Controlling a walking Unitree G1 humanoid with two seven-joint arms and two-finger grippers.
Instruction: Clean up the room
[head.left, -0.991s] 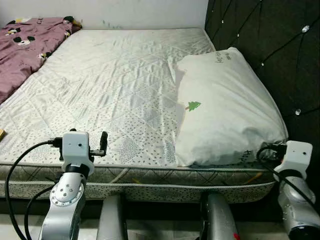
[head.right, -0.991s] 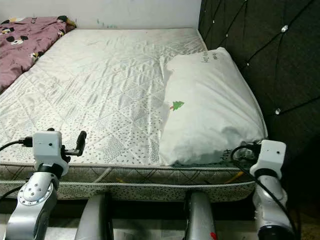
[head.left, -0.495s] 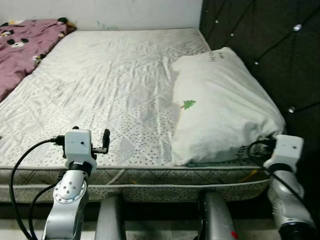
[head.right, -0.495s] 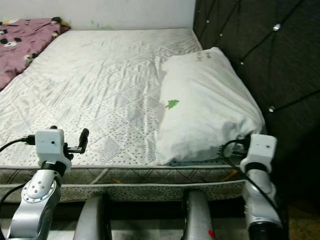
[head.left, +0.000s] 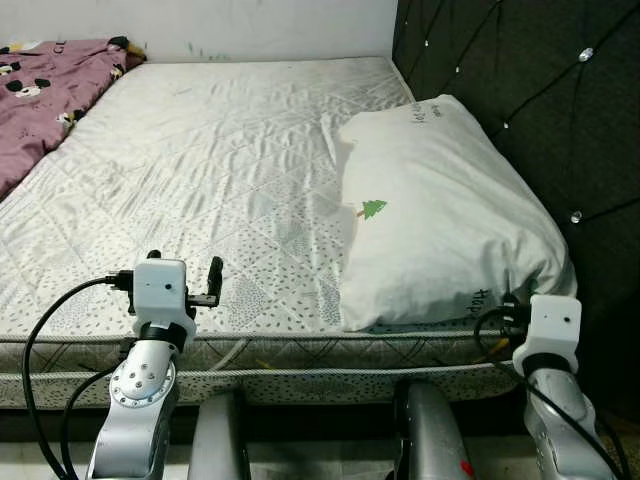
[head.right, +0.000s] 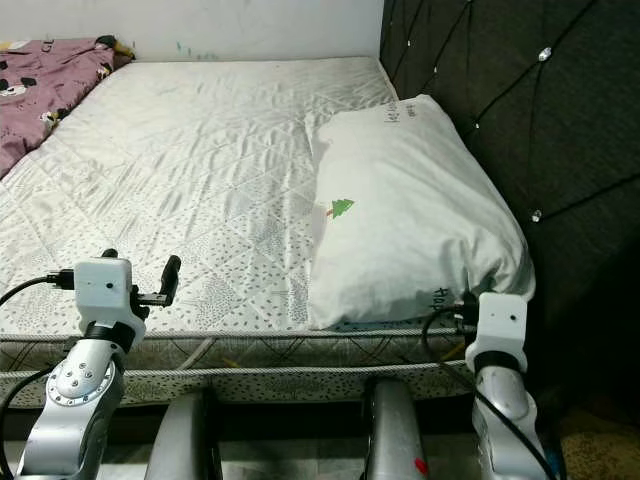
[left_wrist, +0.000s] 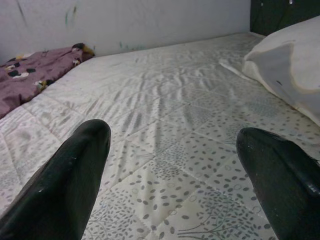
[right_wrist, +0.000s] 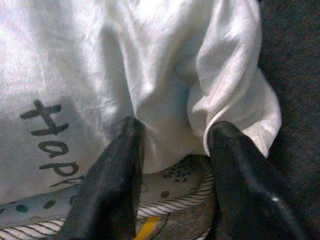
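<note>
A white pillow (head.left: 440, 210) with a small green tree print lies at the head end of the mattress (head.left: 200, 150), against the dark headboard. My right gripper (right_wrist: 178, 127) is open at the pillow's near corner, with the fabric (right_wrist: 125, 65) bulging between its two fingers and the mattress piping below. Its wrist (head.left: 553, 325) sits just in front of that corner at the bed's edge. My left gripper (head.left: 212, 285) hovers over the near edge of the mattress, open and holding nothing, its fingers (left_wrist: 75, 170) spread wide.
A purple blanket (head.left: 50, 80) with black and white figures lies bunched at the far left of the bed. The dark tufted headboard (head.left: 520, 80) runs along the right side. A white wall closes the far end. My legs (head.left: 225, 440) stand against the bed's front.
The view has shifted a little to the right. My right wrist has moved from overlapping the pillow's corner to just in front of it. The pillow and the left arm have stayed put.
</note>
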